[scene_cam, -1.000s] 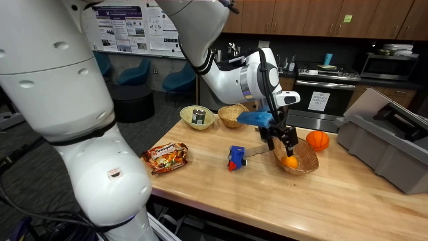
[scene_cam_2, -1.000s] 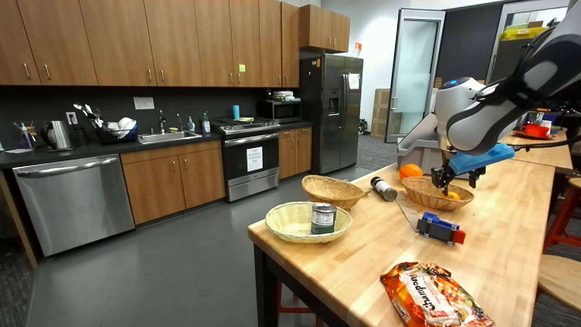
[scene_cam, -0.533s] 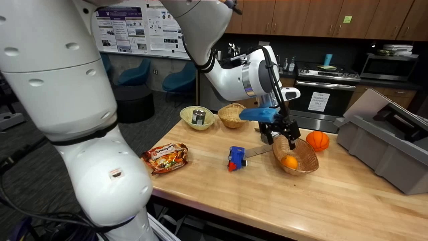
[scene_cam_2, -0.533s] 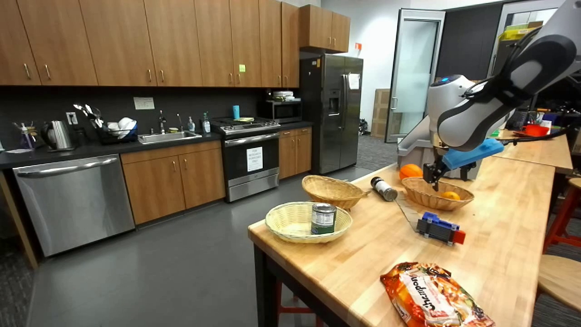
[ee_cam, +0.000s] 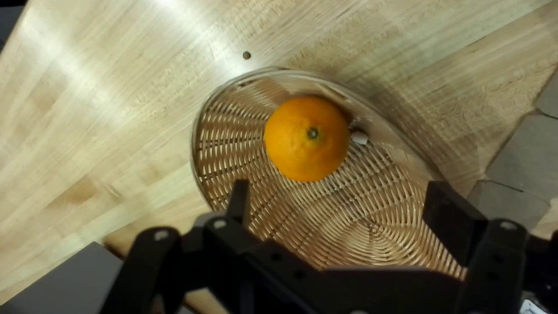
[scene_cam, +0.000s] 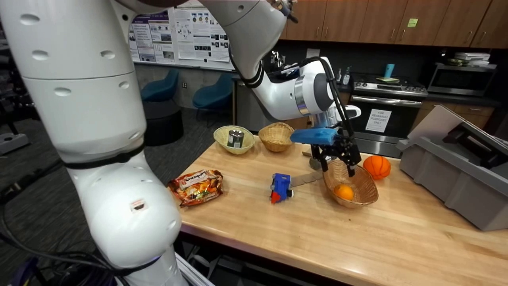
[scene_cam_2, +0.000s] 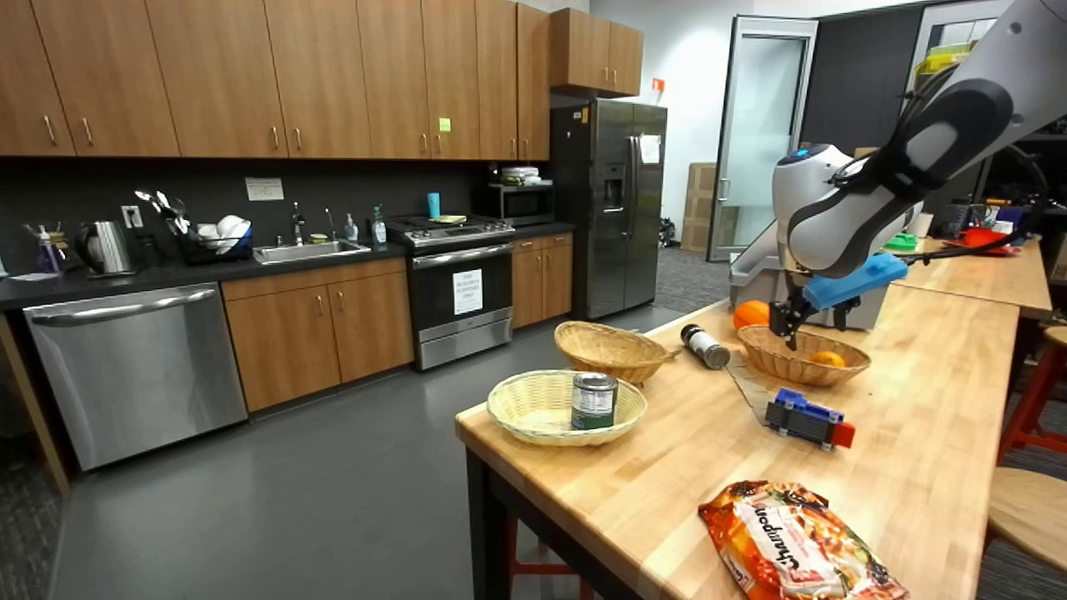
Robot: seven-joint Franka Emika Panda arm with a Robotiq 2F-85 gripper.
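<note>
Your pincer (ee_cam: 338, 192) gapes empty over the basket (ee_cam: 370, 235); the orange (ee_cam: 306, 139) near its rim should be firm but prone to rolling: hold it across the middle.

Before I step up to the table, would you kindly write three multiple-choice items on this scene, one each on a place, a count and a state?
1. Where does the orange lie?
A) In the grey bin
B) In the wicker basket below the claw
C) On the stove

2. How many wicker baskets stand on the wooden table?
A) One
B) Five
C) Three

3. How does the claw stand?
A) Open, gripping nothing
B) Shut on the orange
C) Shut on the toy basketball

1 B: the wrist view shows it inside the basket's rim.
2 C: both exterior views show the orange's basket, a pale basket holding a metal can, and a brown basket nearby.
3 A: in the wrist view its fingers stand apart with nothing clasped.
</note>
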